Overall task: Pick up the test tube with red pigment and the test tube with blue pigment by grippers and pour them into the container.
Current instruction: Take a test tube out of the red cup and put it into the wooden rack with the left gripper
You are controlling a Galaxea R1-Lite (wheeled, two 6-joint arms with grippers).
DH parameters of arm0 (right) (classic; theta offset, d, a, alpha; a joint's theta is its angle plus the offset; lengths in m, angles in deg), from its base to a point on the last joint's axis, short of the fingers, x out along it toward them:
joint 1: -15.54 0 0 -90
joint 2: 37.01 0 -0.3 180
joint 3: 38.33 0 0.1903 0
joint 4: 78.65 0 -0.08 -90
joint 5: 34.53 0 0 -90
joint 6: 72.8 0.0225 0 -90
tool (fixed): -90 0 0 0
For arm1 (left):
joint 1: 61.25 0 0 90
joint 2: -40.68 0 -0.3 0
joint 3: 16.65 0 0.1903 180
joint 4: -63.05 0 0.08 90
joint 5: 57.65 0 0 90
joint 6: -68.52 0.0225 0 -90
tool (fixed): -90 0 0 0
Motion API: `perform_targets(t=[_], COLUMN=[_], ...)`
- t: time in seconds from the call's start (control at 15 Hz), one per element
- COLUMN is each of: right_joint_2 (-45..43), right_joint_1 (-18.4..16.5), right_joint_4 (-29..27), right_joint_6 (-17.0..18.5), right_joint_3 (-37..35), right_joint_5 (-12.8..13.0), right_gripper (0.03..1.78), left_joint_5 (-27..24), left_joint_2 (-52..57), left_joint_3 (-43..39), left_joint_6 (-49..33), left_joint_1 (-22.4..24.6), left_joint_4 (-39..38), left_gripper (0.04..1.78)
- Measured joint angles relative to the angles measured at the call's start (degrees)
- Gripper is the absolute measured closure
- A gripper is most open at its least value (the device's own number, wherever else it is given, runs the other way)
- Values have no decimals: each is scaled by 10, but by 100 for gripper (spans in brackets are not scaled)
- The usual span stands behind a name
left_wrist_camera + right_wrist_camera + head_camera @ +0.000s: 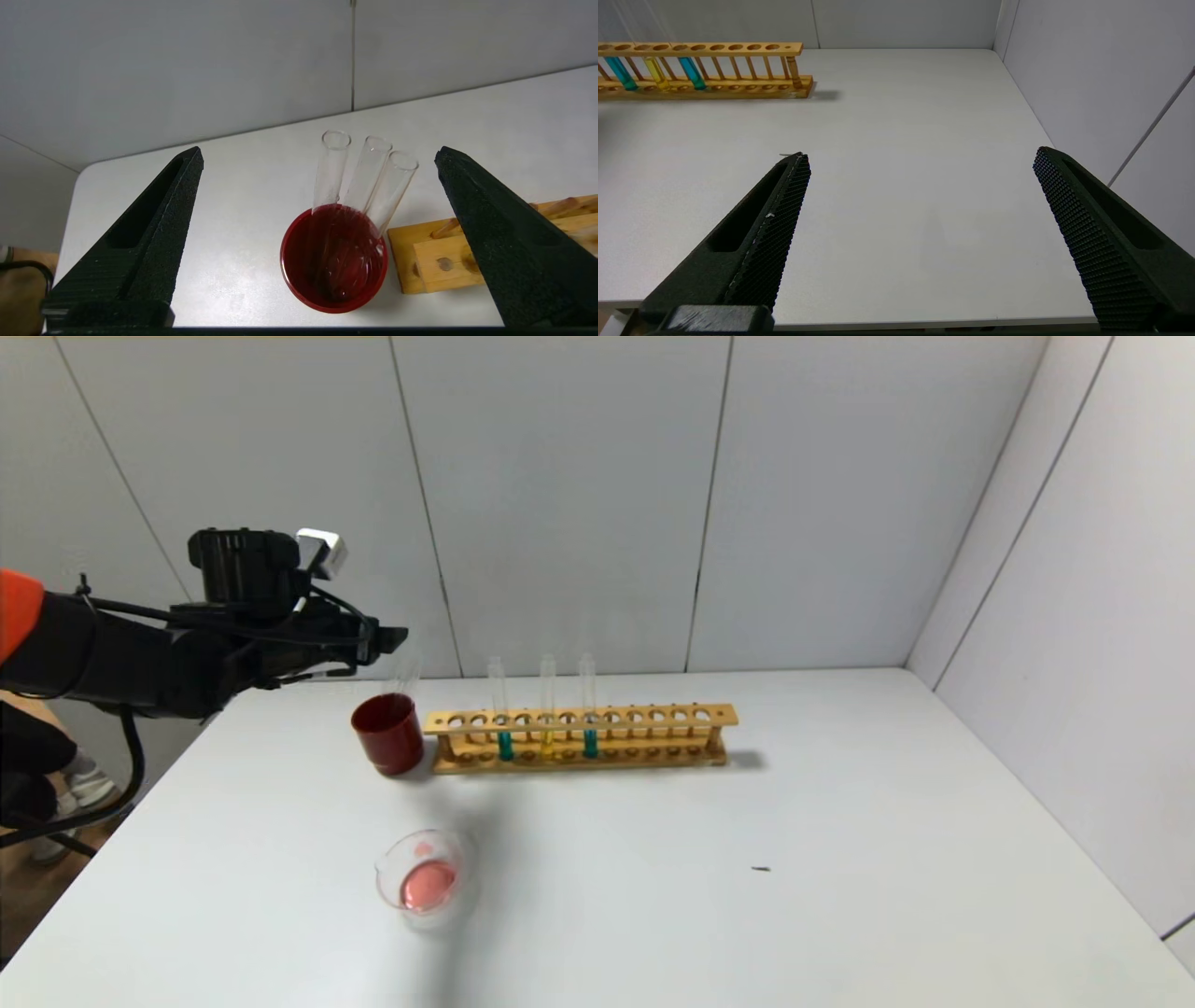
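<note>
3 empty tubes (364, 179) in red cup (334, 261), 3 racked (perhaps 2 blue)

Black arm (140, 658), orange band, looping cables, textured pointed fingers (770, 233) (black)

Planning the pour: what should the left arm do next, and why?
Probably move the left gripper from the red cup to the nearest blue tube in the rack: its jaws are open and empty, and the glass dish already holds red liquid.

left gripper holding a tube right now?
No. In the left wrist view the left gripper is open and empty above the red cup, which holds three empty tubes.
</note>
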Motion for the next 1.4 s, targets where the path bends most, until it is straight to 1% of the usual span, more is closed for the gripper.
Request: perform_targets(t=[0.2,0.6,1.0,1.2,1.4], right_joint_2=[0,0,0,0,0], right_joint_1=[0,0,0,0,0], right_joint_4=[0,0,0,0,0], right_joint_6=[0,0,0,0,0], right_joint_3=[0,0,0,0,0], right_joint_5=[0,0,0,0,0], right_gripper=[6,6,6,6,6], left_joint_5=[-1,-2,-3,-2,-1], left_joint_2=[42,94,115,106,76], left_joint_3=[-6,-53,-127,-143,-130], left_joint_6=[0,-3,-24,-56,-69], left_joint_1=[-14,-85,-153,-170,-174], left_joint_4=[14,8,7,6,-7], left_gripper=[7,7,7,7,7])
